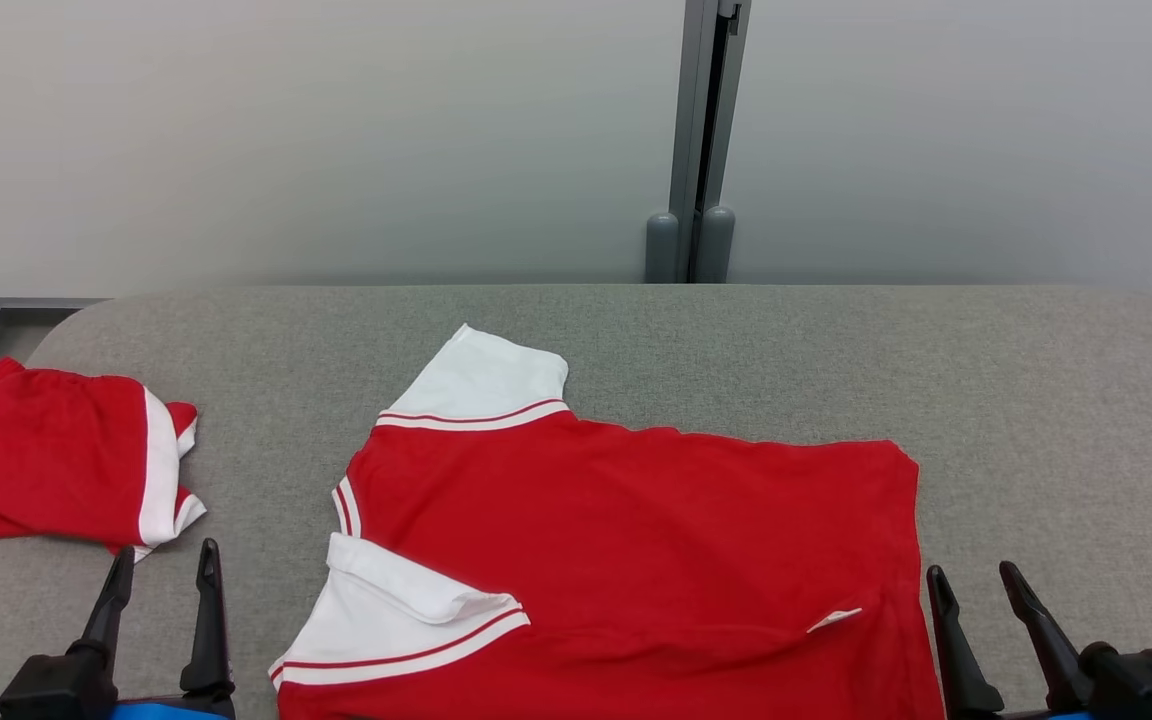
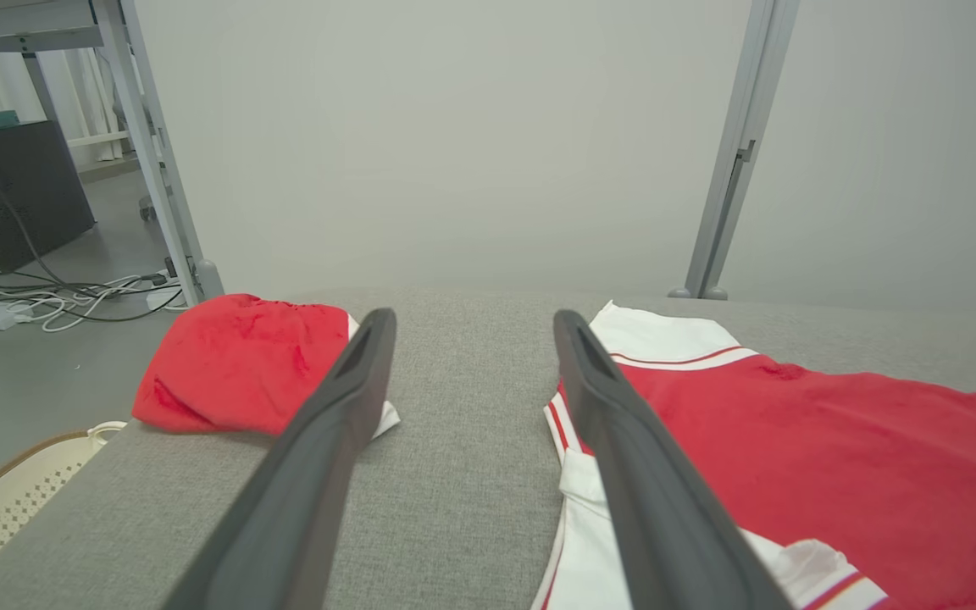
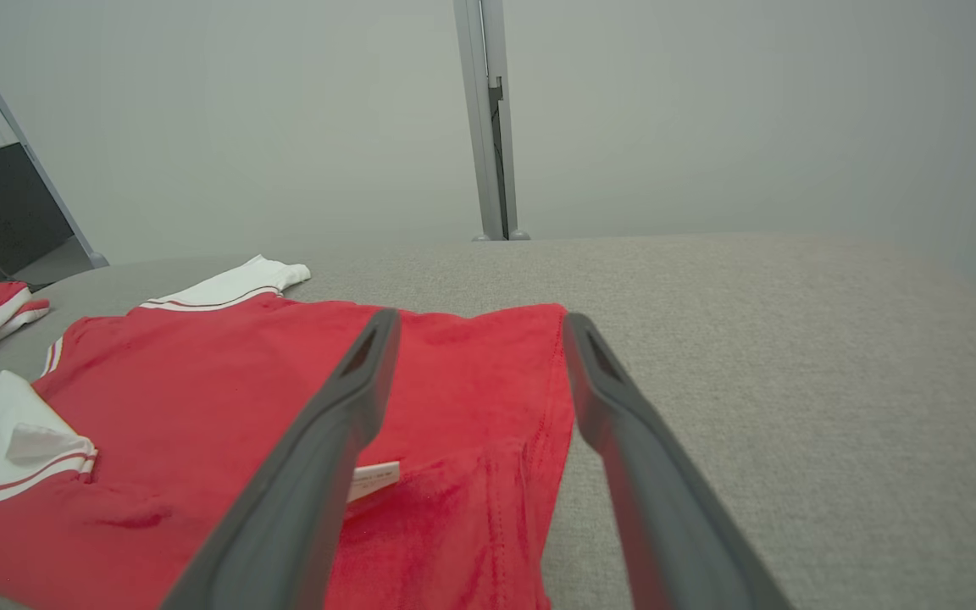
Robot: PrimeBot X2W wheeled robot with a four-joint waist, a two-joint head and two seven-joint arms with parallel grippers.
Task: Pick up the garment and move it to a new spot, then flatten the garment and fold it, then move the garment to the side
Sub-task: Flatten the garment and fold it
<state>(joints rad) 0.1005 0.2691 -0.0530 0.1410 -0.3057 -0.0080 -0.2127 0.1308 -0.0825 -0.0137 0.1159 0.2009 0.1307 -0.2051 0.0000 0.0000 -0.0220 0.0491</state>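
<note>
Our left gripper (image 1: 165, 550) rests low at the lower left of the head view, its two dark fingers (image 1: 208, 620) pointing up and away from us, leaning a little inward, spread wide and holding nothing. Our right gripper (image 1: 971, 570) sits at the lower right in a mirrored pose, its fingers leaning slightly left, equally wide apart and empty. In each wrist view, that gripper's pair of fingers draws closer together going up from the bottom edge.

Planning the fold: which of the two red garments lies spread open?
The big red shirt in the centre, flat with both white sleeves showing. The other red garment is a compact bundle off to the robot's left.
</note>
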